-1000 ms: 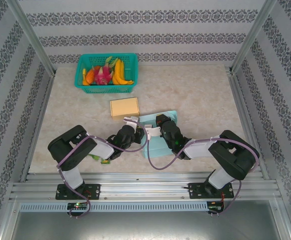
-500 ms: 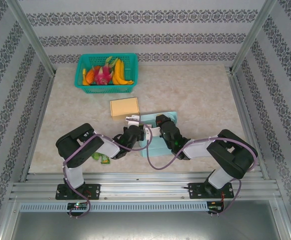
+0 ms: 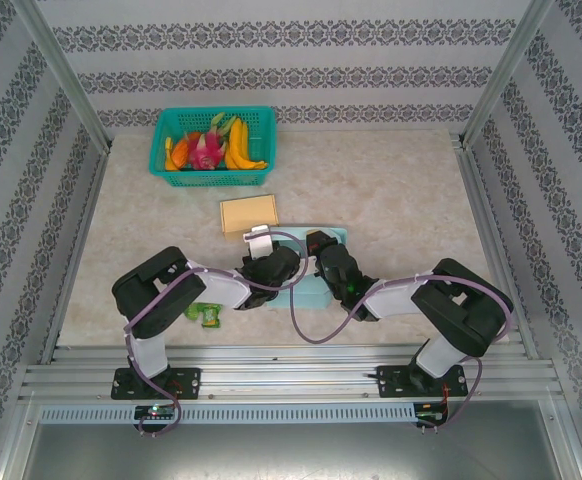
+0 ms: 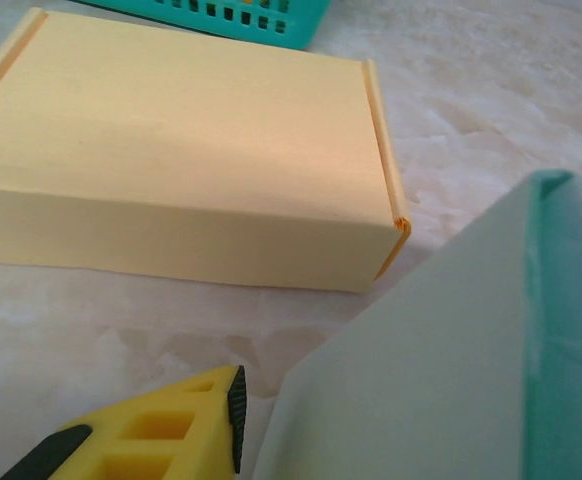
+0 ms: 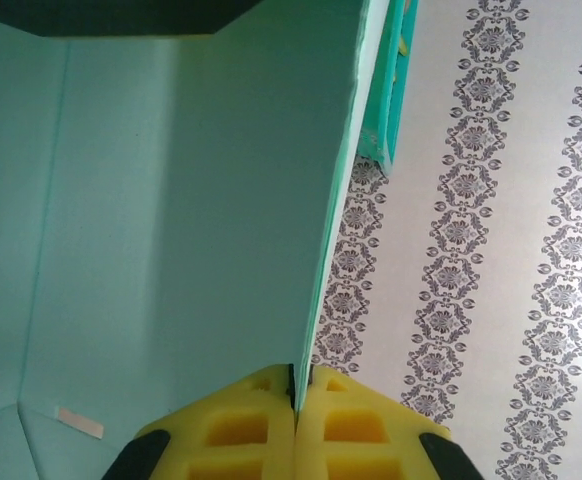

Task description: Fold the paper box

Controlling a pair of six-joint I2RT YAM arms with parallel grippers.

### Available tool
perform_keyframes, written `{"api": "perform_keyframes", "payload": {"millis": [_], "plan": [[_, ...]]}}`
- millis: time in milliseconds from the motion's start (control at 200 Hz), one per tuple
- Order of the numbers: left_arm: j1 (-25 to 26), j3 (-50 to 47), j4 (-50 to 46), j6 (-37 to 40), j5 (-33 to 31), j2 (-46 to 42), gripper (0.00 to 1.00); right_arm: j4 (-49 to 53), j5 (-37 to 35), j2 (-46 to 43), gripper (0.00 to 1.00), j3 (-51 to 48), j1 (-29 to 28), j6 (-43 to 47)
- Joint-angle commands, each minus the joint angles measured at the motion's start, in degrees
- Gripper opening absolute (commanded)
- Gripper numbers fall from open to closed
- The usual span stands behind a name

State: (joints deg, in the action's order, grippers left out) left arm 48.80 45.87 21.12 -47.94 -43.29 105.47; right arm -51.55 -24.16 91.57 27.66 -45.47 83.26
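The teal paper box lies at the table's near middle, partly unfolded and largely covered by both grippers. My right gripper is shut on the edge of an upright teal wall panel, which runs straight out from between its fingers. My left gripper is pressed in at the box's left side. In the left wrist view one yellow finger stands just left of a pale teal panel, and that panel hides the other finger. The jaws stand apart.
A closed tan box sits just beyond the teal box. A teal basket of toy fruit stands at the back left. A small green packet lies beside the left arm. Bare marble table stretches to the right.
My left gripper has turned, up against the teal box's left side. The box has shifted slightly and its panel stands more upright. The green packet is now uncovered.
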Motion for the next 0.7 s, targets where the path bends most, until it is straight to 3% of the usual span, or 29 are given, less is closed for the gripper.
{"api": "perform_keyframes", "payload": {"millis": [0,420,694], "plan": [[-4.4,-1.1,-16.9,-8.7,-14.9,0.3,0.29,4.4,-3.1,0.9,0.0,-2.1,0.9,-0.6],[-9.0,-0.3,-21.5,-11.4,-11.2,0.7,0.28,5.1,-2.5,1.1,0.0,-1.8,0.9,-1.5],[-8.9,-3.2,-4.0,3.2,-1.5,1.0,0.34,8.3,-1.9,0.7,0.0,-0.2,0.6,-6.3]]}}
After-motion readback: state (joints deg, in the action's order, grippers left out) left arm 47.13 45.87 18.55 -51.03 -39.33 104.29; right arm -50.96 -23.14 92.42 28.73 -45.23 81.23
